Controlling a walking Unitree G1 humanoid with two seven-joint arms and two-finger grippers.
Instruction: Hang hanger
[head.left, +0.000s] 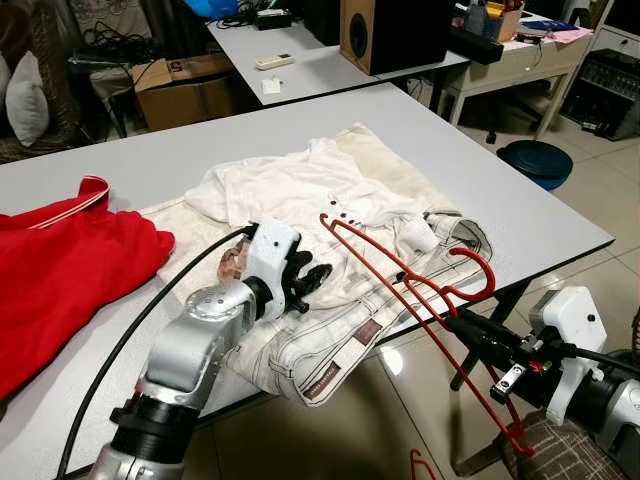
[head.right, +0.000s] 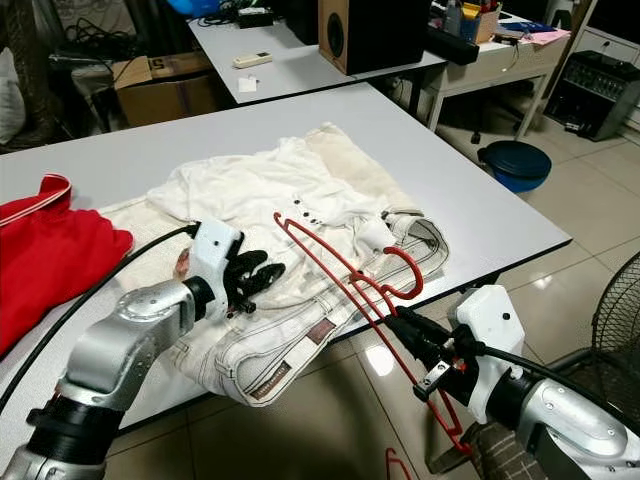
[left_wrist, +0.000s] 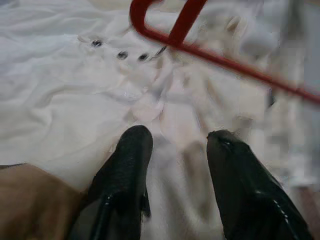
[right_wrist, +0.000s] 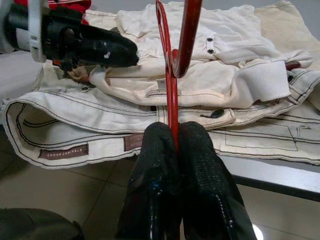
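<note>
1. At your far left, a red garment (head.left: 70, 260) lies on the grey desk (head.left: 500, 190), apart from the pale clothes.
2. Your left tool (head.left: 312, 278) hovers low over the heap of clothes, its two black fingers (left_wrist: 127, 165) spread apart with nothing between them. It points toward the white shirt (head.left: 300, 185).
3. The white shirt lies crumpled on top of cream jeans (head.left: 330, 350), whose waistband hangs off the near edge of the desk.
4. The red hanger (head.left: 400, 275) is held in the air above the jeans and the near desk edge. Its long axis runs from the shirt's dark buttons back down toward your right side, with the hook (head.left: 475, 275) curling out toward the right.
5. Your right tool (right_wrist: 172, 145) is pinched tight on the hanger's thin red bar, down off the near edge of the desk, above the tiled floor (head.left: 590, 200).
6. Behind, a cardboard box (head.left: 185, 90) sits under a second desk (head.left: 310, 70) that carries a speaker (head.left: 395, 30); you cannot tell what the box holds.
7. At the far right, a dark blue round container (head.left: 535, 160) stands on the floor.
</note>
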